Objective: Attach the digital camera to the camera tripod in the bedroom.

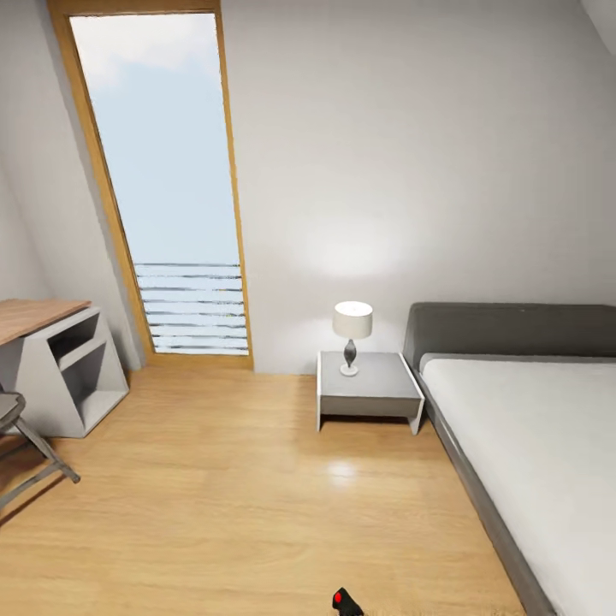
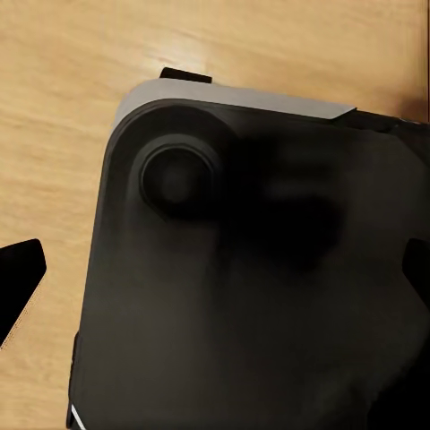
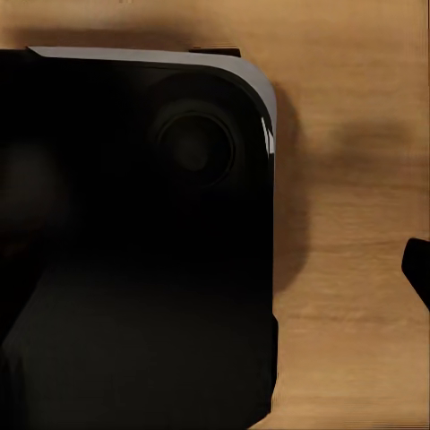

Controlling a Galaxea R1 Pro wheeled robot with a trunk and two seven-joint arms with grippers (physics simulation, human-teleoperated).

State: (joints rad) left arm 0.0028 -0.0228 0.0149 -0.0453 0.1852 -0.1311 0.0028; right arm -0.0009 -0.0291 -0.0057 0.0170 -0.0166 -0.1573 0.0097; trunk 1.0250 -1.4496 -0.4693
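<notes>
White-walled bedroom point(image 1: 411, 128) ahead of you, light wood plank floor point(image 1: 214, 496). Landmark: grey nightstand point(image 1: 368, 389), against the far wall just beside the head of the grey bed point(image 1: 530, 445). White-shaded lamp point(image 1: 352, 335) stands on the nightstand. Tall oak-framed window point(image 1: 167, 171) is on the far wall to the nightstand's other side, away from the bed; farther that way a white desk with wood tabletop point(image 1: 38, 315) and part of a grey chair point(image 1: 26, 445).

Digital camera point(image 1: 346, 603): small black body with red spot, on the floor, well in front of the nightstand, toward you.

Both wrist views look down at your dark base over the planks. Left gripper point(image 2: 215, 269): black fingertips point(image 2: 20, 278) set wide apart, holding nothing. Right gripper: one fingertip point(image 3: 417, 269) visible, can't tell its state.
</notes>
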